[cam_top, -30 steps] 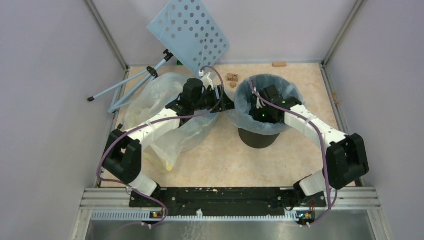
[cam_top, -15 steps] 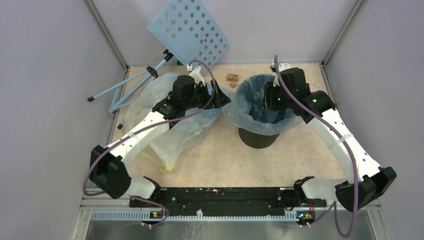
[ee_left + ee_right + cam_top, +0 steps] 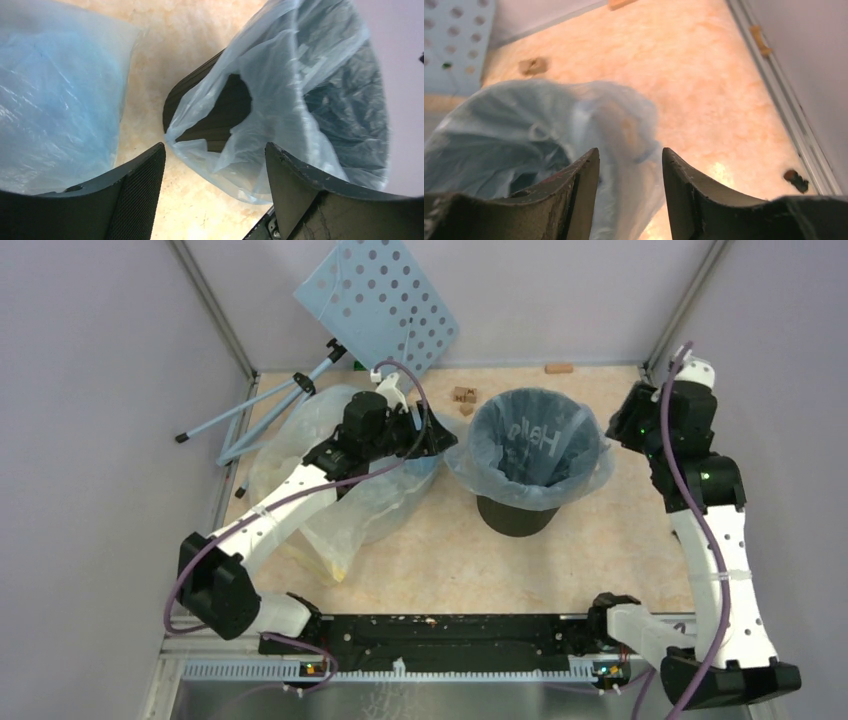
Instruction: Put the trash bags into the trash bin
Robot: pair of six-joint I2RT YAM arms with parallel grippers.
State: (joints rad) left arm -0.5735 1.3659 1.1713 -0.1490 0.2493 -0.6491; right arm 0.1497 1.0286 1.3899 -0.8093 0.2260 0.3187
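The black trash bin (image 3: 516, 517) stands at mid table. A light-blue trash bag (image 3: 530, 440) with white lettering lines it, and its edge is folded out over the rim. My left gripper (image 3: 443, 439) hovers open just left of the bin. In the left wrist view the bag's loose overhang (image 3: 260, 125) and the bin's dark wall (image 3: 227, 112) lie just past the open left gripper (image 3: 215, 152), ungripped. My right gripper (image 3: 620, 426) is open to the right of the bin. In the right wrist view the bag (image 3: 539, 135) shows beyond the right gripper (image 3: 630, 154), with nothing held.
A big clear yellowish sack (image 3: 335, 495) lies under my left arm. A pale-blue perforated panel (image 3: 380, 302) on tripod legs (image 3: 262, 412) leans at the back left. Small wooden blocks (image 3: 463, 397) sit behind the bin, another (image 3: 559, 368) by the back wall.
My right gripper has opened, come up out of the bin and swung to its right side. The left gripper has drawn back slightly to the left. The bag's lettering now shows.
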